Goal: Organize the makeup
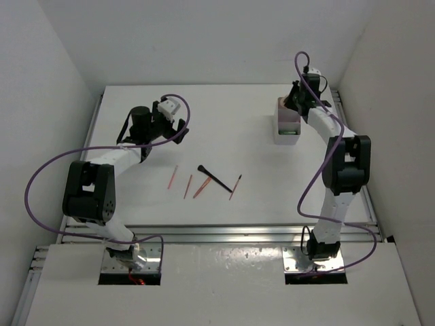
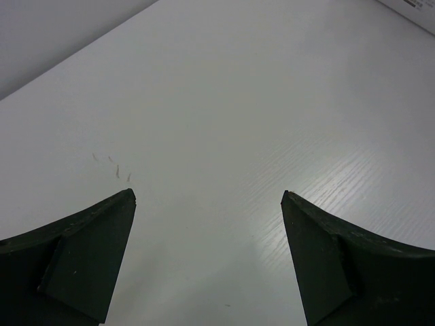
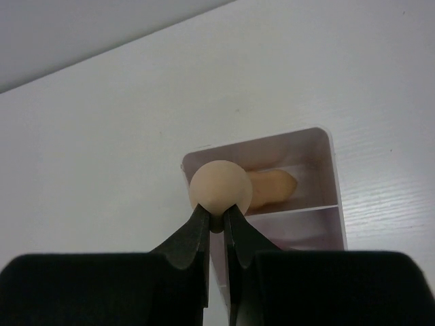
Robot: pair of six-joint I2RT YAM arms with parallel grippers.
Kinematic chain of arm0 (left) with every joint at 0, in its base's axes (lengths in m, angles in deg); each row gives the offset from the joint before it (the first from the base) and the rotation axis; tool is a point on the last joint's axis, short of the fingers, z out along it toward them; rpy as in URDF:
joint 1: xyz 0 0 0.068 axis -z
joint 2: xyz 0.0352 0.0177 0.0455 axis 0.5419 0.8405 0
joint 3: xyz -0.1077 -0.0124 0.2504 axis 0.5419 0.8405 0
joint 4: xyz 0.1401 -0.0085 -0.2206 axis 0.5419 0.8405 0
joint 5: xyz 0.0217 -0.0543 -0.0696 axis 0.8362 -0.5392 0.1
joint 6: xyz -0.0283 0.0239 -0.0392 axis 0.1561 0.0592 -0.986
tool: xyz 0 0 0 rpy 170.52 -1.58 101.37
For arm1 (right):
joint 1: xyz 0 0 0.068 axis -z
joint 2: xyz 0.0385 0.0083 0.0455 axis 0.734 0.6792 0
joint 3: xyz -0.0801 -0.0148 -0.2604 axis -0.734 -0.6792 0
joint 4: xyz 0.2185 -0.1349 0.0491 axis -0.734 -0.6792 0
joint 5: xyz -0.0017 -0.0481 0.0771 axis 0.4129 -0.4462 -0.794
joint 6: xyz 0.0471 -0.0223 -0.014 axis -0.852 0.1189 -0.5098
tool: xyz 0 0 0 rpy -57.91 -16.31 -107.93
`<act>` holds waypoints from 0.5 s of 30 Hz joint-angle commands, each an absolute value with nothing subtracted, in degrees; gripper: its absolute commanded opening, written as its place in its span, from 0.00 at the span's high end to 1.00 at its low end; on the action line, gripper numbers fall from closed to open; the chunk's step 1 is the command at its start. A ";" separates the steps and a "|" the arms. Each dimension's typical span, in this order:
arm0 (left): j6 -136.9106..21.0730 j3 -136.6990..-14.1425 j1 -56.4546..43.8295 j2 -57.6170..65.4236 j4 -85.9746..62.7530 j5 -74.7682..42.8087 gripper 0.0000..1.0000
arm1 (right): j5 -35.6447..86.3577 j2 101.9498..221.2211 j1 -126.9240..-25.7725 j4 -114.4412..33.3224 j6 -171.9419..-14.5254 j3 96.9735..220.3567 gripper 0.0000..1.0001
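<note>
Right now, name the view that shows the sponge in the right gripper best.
Right wrist: the beige sponge sits pinched in the right gripper, close and unobstructed. In top external the right arm hides it. Left wrist shows only the table.

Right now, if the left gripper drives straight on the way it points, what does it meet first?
Bare table, most likely. The left gripper is open, nothing between its fingers, and its wrist view shows only white tabletop ahead, nothing else in line. Distance to the surface is unclear.
</note>
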State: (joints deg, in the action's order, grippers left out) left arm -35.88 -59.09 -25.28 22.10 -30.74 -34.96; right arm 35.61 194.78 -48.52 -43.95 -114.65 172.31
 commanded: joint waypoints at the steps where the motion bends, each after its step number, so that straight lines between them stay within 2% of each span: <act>1: -35.00 -58.62 -24.81 19.82 -30.43 -35.76 0.05 | 36.34 194.76 -48.98 -42.34 -117.62 173.21 0.98; 8: -34.47 -58.62 -24.81 20.34 -30.43 -35.76 0.05 | 37.30 198.10 -48.54 -40.40 -118.94 172.51 0.98; 15: -34.47 -58.62 -24.81 20.34 -29.90 -35.23 0.05 | 36.60 198.11 -48.89 -42.86 -116.57 172.77 0.74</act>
State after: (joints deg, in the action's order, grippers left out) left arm -34.96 -59.09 -25.28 22.10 -29.17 -34.90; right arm 36.24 199.00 -48.59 -43.14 -117.49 172.28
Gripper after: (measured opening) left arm 0.947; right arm 0.236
